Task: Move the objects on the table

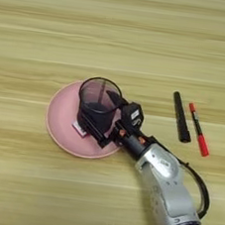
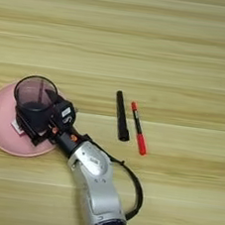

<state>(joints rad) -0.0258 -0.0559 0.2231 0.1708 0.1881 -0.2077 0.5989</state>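
A black wire-mesh cup (image 1: 99, 99) stands upright on the round pink plate (image 1: 59, 118) at centre left. My right gripper (image 1: 105, 116) reaches in from the lower right, with one black finger on each side of the cup's lower wall, shut on it. A corner of the white-and-red packet (image 1: 78, 128) peeks out on the plate by the cup's base, next to the near finger. The black marker (image 1: 182, 117) and the slim red-and-black pen (image 1: 198, 129) lie side by side on the wooden table (image 1: 119, 35), right of the plate and apart from the gripper.
My silver forearm (image 1: 168, 186) runs from the bottom right corner up to the plate, with a black cable looping off its right side. Bare wood stretches across the far half and the left of the table.
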